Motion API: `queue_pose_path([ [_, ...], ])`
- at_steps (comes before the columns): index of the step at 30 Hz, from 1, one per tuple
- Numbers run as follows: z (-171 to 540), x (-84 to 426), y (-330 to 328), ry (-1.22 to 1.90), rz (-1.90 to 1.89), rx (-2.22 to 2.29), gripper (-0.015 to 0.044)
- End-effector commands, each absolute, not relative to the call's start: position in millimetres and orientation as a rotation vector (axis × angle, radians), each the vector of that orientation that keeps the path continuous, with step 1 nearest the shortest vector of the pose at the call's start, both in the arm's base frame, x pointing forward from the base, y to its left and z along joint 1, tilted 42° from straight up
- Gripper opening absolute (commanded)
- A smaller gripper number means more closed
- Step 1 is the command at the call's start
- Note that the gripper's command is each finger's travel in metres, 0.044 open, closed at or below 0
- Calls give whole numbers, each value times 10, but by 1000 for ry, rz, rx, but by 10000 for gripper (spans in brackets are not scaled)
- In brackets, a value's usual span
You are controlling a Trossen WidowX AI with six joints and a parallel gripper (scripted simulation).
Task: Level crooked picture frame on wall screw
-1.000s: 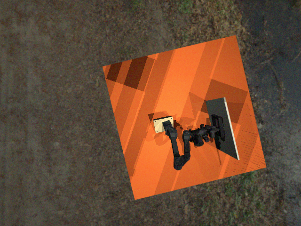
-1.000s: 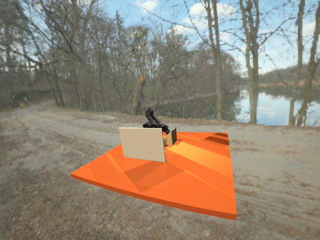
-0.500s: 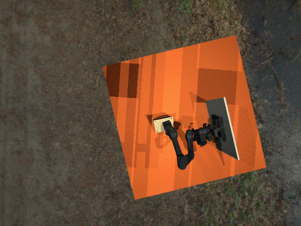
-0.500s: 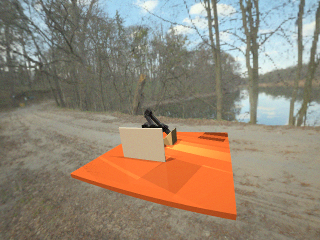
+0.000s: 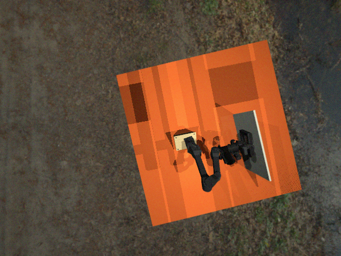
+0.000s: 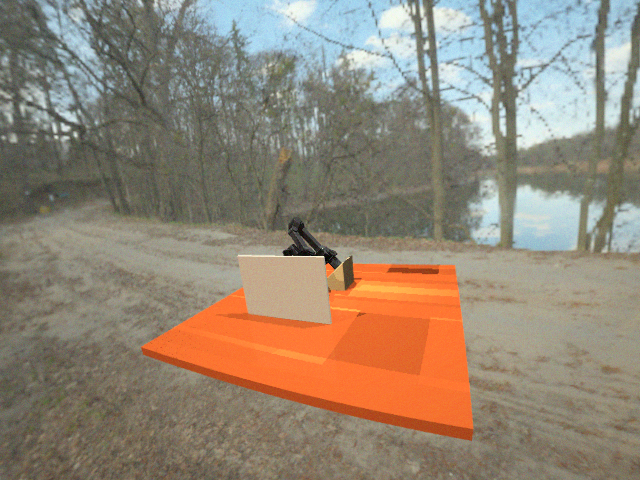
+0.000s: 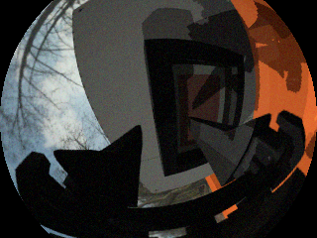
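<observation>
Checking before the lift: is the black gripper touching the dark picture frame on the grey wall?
Cannot tell. In the top view the gripper overlaps the picture frame; the wrist view shows fingers near it, contact unclear.

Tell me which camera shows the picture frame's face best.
The wrist view: the dark picture frame faces the lens on the grey wall. The top view shows only its upper edge beside the gripper. The exterior view sees only the wall's back.
</observation>
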State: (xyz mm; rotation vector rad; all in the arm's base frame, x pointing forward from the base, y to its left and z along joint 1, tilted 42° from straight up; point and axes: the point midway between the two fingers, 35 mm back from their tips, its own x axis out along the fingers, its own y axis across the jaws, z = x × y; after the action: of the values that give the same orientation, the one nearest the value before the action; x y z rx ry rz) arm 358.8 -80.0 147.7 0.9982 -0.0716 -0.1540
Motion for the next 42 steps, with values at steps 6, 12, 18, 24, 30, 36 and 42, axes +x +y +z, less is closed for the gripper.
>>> queue_pose_path([
  [6,1483,3591,-804,-75,-155,994,260],
  [12,1483,3591,-804,-75,-155,994,260],
  [18,1487,3593,-806,-75,-155,994,260],
  [24,1487,3593,-806,-75,-155,994,129],
  [30,1487,3593,-806,-75,-155,994,69],
  [36,1487,3593,-806,-75,-155,994,0],
  [42,1487,3593,-804,-75,-155,994,0],
])
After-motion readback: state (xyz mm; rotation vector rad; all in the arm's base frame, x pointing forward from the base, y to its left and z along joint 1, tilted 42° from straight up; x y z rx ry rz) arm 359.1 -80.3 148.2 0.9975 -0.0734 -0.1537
